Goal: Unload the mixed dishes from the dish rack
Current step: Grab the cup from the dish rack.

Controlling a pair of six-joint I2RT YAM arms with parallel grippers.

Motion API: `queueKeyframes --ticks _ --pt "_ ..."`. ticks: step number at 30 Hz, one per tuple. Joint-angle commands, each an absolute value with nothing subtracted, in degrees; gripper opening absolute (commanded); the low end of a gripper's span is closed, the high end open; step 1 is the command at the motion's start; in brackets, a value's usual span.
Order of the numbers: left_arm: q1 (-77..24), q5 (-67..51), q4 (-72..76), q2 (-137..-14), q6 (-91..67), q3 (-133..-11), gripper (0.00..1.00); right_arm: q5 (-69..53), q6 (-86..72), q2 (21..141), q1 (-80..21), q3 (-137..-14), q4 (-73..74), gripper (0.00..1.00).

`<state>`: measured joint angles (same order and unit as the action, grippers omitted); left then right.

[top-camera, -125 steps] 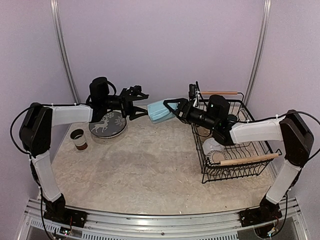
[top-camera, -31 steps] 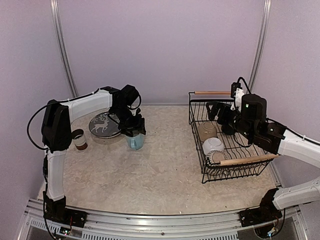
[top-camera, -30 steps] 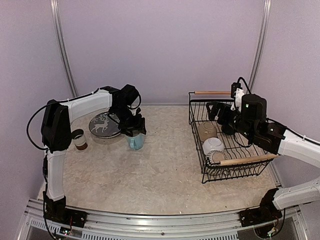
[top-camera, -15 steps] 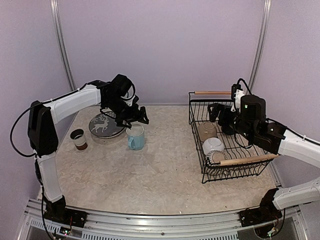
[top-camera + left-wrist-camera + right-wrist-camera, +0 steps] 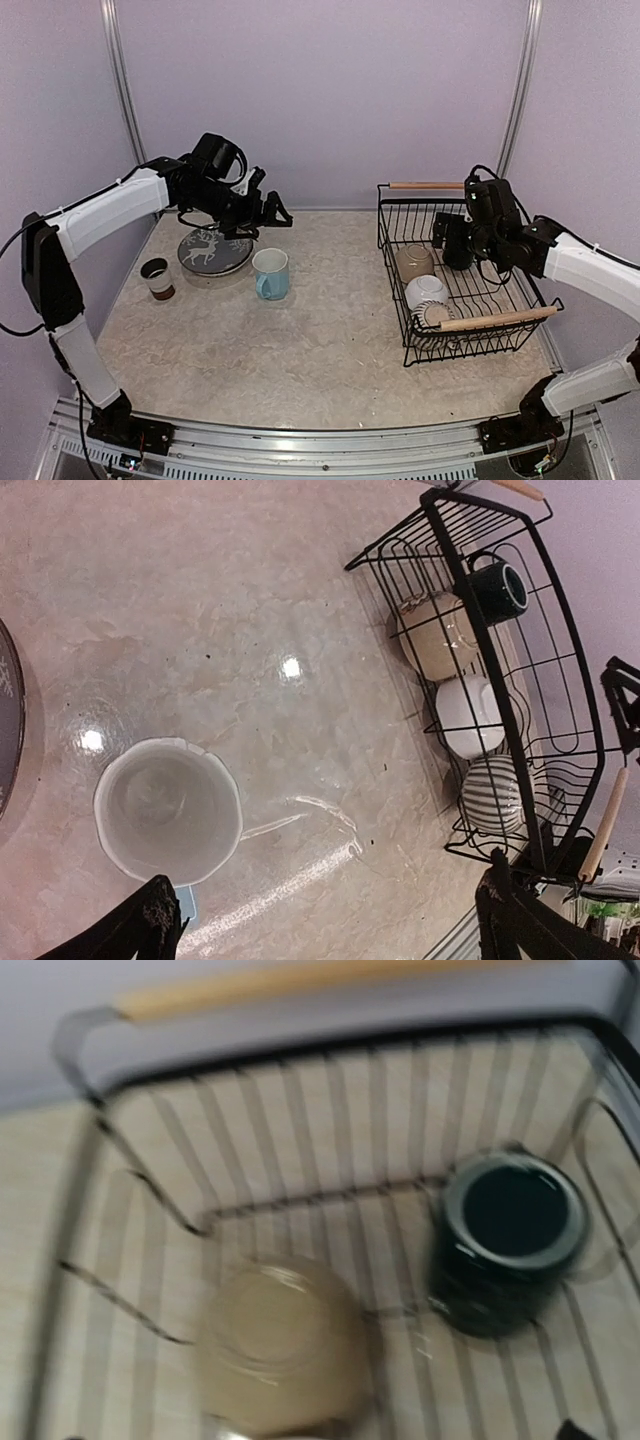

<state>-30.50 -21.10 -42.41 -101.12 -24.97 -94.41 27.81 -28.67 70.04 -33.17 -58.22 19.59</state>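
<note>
The light blue mug (image 5: pixel 270 273) stands upright on the table, free of any grip. My left gripper (image 5: pixel 265 210) hangs open above and behind it; in the left wrist view the mug (image 5: pixel 168 810) lies beside the left fingertip with nothing between the jaws (image 5: pixel 325 915). The dish rack (image 5: pixel 497 319) sits at the right. It holds a beige bowl (image 5: pixel 415 262), a white bowl (image 5: pixel 428 291), a striped mug (image 5: pixel 495 795) and a dark green mug (image 5: pixel 510 1240). My right gripper (image 5: pixel 448 240) hovers open over the rack's far end, holding nothing.
A dark deer-pattern plate (image 5: pixel 215 249) and a brown-white cup (image 5: pixel 155 277) rest at the left of the table. The rack's far wooden handle (image 5: pixel 300 985) and its wire walls surround the right gripper. The right wrist view is blurred.
The left gripper opened and let go of the light blue mug, then rose and drew back to the left. The right gripper moved over the rack's far end.
</note>
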Motion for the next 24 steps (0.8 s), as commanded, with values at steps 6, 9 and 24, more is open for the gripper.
queueKeyframes --ticks 6,9,24 --pt "-29.1 -23.0 -36.5 -91.8 -25.4 -102.9 0.99 21.5 -27.4 78.1 -19.9 -64.4 29.7 1.0" --pt "-28.4 -23.4 -34.7 -90.7 -24.6 -103.9 0.99 20.1 -26.2 83.0 -17.4 -67.6 30.3 1.0" --pt "-23.0 -24.9 -27.0 -82.4 -21.1 -88.8 0.99 22.9 -30.2 106.7 -13.1 -86.2 38.0 1.0"
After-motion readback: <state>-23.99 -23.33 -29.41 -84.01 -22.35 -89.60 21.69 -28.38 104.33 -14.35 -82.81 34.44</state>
